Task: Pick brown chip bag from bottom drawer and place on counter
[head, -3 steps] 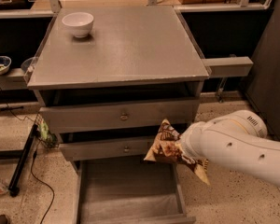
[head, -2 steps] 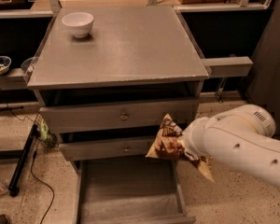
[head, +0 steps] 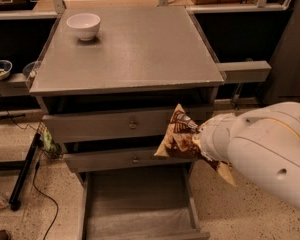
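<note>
The brown chip bag (head: 176, 135) hangs in the air in front of the two upper drawer fronts, right of their knobs. My gripper (head: 201, 140) is at the bag's right side, shut on it, with my bulky white arm (head: 262, 151) covering most of the hand. The bag's lower corner pokes out below the arm. The bottom drawer (head: 135, 201) is pulled open beneath, showing a bare grey floor. Above the bag, the counter (head: 140, 54) is the broad grey cabinet top.
A white bowl (head: 83, 25) stands on the counter's far left corner. A narrow grey side shelf (head: 242, 70) juts out to the right of the cabinet. A black stand leg and cable (head: 25, 171) lie on the speckled floor at left.
The arm has lifted the bag a little higher, from in front of the middle drawer to level with the top drawer front. The drawer and bowl have not moved.
</note>
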You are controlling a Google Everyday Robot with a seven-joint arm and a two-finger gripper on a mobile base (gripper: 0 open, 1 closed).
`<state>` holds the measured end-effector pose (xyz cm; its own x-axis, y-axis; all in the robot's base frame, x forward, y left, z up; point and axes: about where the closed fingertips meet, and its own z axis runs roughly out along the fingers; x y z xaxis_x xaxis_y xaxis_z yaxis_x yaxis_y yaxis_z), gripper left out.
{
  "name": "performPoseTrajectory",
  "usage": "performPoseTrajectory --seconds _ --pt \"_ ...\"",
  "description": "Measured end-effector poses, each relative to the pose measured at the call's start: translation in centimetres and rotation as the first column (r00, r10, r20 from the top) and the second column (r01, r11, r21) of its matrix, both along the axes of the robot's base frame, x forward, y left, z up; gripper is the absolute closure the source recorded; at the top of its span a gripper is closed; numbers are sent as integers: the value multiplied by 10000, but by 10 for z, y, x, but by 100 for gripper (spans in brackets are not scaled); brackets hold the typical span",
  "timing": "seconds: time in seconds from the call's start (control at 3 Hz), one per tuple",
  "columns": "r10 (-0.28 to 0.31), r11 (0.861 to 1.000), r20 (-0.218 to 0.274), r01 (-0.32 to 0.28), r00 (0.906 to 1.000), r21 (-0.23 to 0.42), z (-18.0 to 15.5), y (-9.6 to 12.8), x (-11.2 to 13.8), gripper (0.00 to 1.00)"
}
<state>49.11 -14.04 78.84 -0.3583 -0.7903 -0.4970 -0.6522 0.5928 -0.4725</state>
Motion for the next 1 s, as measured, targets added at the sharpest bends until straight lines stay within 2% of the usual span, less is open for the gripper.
performPoseTrajectory --seconds 0.67,1.0 --pt "-236 9997 171 235 9996 65 9 -4 10 100" --pt "-502 9986 717 511 9962 -111 42 -14 19 100"
